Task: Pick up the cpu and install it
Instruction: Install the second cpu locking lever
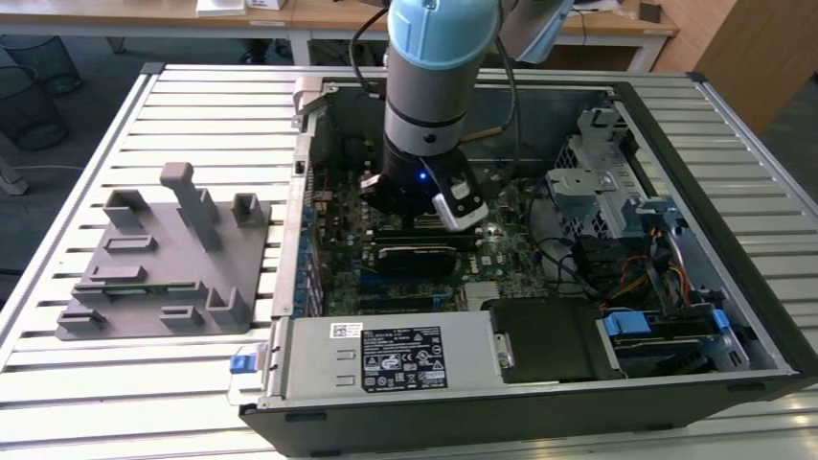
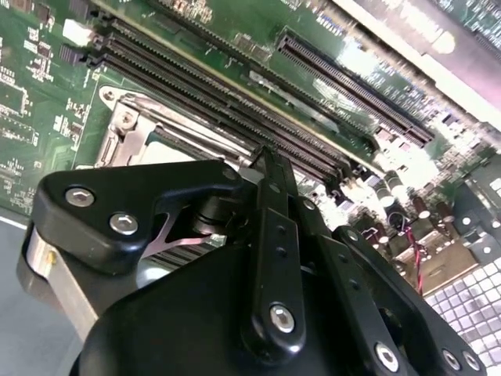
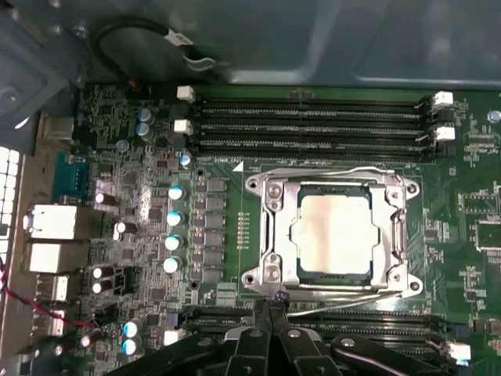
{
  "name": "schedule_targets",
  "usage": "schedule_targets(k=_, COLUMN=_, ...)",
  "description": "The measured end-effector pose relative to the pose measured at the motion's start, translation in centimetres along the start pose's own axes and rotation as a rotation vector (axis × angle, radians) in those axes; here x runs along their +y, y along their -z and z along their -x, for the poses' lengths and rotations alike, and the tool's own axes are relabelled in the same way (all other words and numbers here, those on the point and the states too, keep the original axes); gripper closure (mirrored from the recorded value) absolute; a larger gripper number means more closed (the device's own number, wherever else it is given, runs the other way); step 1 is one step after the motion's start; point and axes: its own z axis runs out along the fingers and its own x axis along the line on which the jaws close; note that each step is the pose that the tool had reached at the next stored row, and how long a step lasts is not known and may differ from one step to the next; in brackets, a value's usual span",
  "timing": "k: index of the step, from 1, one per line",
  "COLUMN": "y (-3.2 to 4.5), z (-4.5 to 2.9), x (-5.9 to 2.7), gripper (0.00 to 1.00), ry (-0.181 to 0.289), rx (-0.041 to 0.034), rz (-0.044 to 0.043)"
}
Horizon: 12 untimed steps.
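Note:
The cpu (image 3: 333, 228), a small square chip with a silvery-white top, lies flat in the socket on the green motherboard (image 3: 117, 141). The socket's metal frame (image 3: 270, 235) surrounds it. In the first wrist view my gripper (image 3: 271, 302) sits just off the frame's edge, beside the cpu and apart from it, fingers pressed together with nothing between them. The second wrist view has the black gripper (image 2: 266, 155) shut, its tips over the memory slots (image 2: 235, 102) next to the socket frame (image 2: 129, 117). In the exterior view the gripper (image 1: 424, 218) hangs low inside the open computer case (image 1: 715, 287).
A grey plastic fixture (image 1: 167, 268) stands on the slatted table at the exterior view's left. Inside the case are a power supply (image 1: 383, 355), a drive cage (image 1: 595, 182) and cables (image 1: 626, 278). Capacitors (image 3: 174, 227) and rear ports (image 3: 55, 235) flank the socket.

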Motion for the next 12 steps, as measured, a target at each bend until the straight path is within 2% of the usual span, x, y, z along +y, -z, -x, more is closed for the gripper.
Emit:
schedule_targets(k=5, y=-0.13, z=-0.28, x=-0.18, gripper=0.89, ry=0.0, rx=-0.0002, rz=0.0093)
schedule_targets(k=6, y=-0.51, z=-0.47, x=-0.27, gripper=0.89, ry=0.001, rx=-0.0003, rz=0.0155)
schedule_targets(k=8, y=-0.68, z=-0.58, x=-0.3, gripper=0.89, ry=0.001, rx=-0.0001, rz=0.021)
schedule_targets(k=10, y=-0.77, z=-0.63, x=-0.31, gripper=0.89, ry=0.001, rx=-0.0004, rz=0.0337)
schedule_targets(k=12, y=-0.81, z=-0.64, x=-0.32, gripper=0.89, ry=0.002, rx=-0.0007, rz=0.0518)
